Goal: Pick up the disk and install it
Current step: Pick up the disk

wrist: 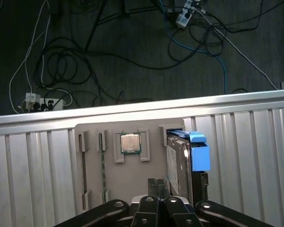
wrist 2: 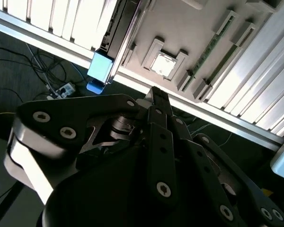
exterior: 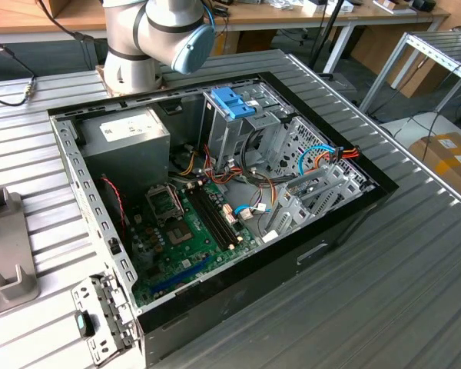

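The black gripper, fingers pressed together and empty, points toward the grey metal hard disk with blue rails — standing on edge in a grey slotted holder on the ribbed aluminium table.

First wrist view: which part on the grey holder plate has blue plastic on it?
The disk, standing on edge next to the square chip: it has a bright blue end tab. The chip and the two thin strips show no blue.

A ribbed aluminium tabletop spans the scene, with wooden desks behind and a metal-framed bench at the exterior view's right. The dark floor, possibly carpet, carries tangled cables and a power strip.
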### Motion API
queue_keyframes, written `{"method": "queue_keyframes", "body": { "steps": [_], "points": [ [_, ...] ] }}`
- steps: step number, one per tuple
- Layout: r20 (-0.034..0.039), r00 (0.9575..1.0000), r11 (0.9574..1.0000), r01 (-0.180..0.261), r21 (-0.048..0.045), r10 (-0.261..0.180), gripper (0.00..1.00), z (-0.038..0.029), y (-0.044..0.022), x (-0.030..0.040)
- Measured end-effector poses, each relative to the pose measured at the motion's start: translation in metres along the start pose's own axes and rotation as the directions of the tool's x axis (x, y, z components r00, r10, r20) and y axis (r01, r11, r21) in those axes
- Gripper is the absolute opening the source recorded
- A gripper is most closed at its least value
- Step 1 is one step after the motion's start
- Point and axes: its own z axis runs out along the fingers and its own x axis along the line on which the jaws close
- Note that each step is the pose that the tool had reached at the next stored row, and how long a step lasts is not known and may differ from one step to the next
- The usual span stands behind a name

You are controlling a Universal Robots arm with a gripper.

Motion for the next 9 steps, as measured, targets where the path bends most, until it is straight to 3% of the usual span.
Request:
{"method": "queue_keyframes", "body": {
  "steps": [9],
  "points": [
    [-0.0017, 0.9992, 0.9992, 0.04, -0.001, -0.04, 0.1, 0.0, 0.0, 0.0]
  ]
}}
